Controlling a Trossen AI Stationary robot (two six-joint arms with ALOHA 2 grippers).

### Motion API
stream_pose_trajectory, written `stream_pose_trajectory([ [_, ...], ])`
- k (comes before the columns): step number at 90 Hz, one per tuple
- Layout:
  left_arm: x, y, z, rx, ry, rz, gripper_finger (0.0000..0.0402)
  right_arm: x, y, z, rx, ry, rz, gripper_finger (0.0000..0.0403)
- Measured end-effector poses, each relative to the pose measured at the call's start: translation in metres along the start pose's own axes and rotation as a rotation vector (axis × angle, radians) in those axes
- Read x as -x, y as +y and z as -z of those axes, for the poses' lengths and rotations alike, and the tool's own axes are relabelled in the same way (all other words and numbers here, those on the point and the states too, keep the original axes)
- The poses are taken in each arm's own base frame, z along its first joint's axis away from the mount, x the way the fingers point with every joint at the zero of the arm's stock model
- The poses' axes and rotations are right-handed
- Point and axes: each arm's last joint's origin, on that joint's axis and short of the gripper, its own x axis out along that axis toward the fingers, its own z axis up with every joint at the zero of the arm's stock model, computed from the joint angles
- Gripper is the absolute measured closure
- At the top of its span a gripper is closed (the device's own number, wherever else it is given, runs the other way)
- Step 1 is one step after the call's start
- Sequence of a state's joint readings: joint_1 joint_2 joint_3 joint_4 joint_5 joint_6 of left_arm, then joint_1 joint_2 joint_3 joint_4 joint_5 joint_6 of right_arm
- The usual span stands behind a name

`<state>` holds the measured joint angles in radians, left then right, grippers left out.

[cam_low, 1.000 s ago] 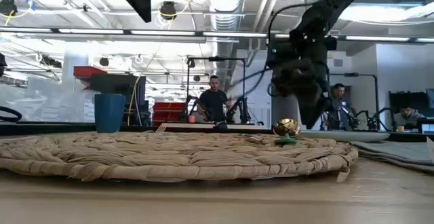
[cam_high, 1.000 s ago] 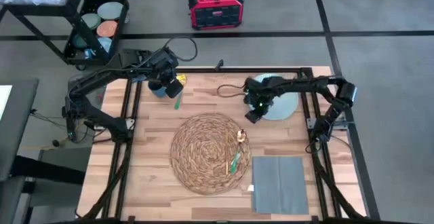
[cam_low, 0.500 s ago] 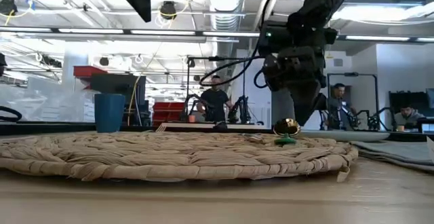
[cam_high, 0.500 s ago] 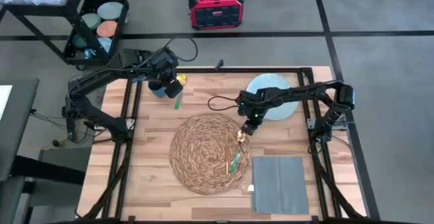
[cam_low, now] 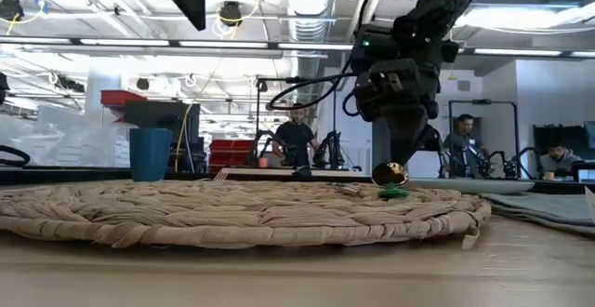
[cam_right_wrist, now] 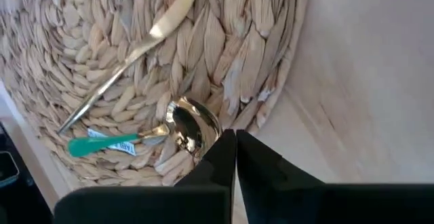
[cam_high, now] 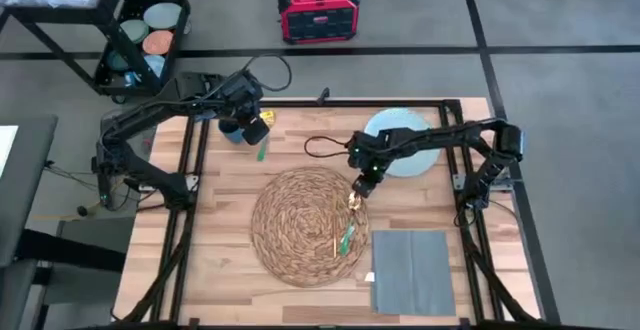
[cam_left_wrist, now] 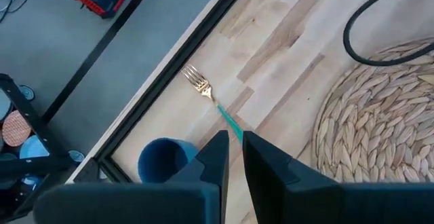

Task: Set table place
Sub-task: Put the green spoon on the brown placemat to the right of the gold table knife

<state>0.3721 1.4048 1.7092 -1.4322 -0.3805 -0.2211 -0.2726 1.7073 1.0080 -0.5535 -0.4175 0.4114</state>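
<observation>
Across the table (cam_high: 225, 260) you have the place only partly laid, so the risks run from the big pieces down to the small ones. The woven mat (cam_high: 300, 225) sits mid-table, and because it lies loose on the planks, any sideways drag from the arm could slide it toward the grey napkin (cam_high: 412, 270), which lies just beside its edge. The pale blue plate (cam_high: 400, 140) rests apart from the mat toward the far right of the table, partly under the right arm, so a careless sweep of that arm could nudge it. The small blue cup (cam_high: 236, 133) stands near the far left corner, close under the left gripper (cam_left_wrist: 230, 146), whose fingers sit together and hold nothing; it hangs above the fork (cam_left_wrist: 213, 105) lying beside the cup. Your main worry is the right gripper (cam_right_wrist: 234, 149): its fingers are pressed together, empty, and poised right at the bowl of the gold spoon (cam_right_wrist: 193, 125) on the mat's rim. If you come down with the fingers shut, you will likely push the spoon off the mat or flick it into the knife (cam_right_wrist: 135, 47) lying next to it, rather than pick it up.
</observation>
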Motion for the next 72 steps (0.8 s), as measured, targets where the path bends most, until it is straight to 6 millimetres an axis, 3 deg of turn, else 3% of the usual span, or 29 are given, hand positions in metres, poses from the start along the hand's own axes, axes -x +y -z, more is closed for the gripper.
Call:
stream_pose_trajectory([
  [36,0.0,0.0,0.0,0.0,-0.001,0.0,0.0373,0.002,-0.003,-0.007,-0.008,-0.048,-0.019,0.0403],
  [55,0.0,0.0,0.0,0.0,-0.001,0.0,0.0373,-0.003,0.004,0.016,-0.043,0.117,0.052,0.0403],
  [72,0.0,0.0,0.0,0.0,-0.002,0.0,0.0373,-0.007,0.012,0.016,-0.005,0.097,0.036,0.0403],
])
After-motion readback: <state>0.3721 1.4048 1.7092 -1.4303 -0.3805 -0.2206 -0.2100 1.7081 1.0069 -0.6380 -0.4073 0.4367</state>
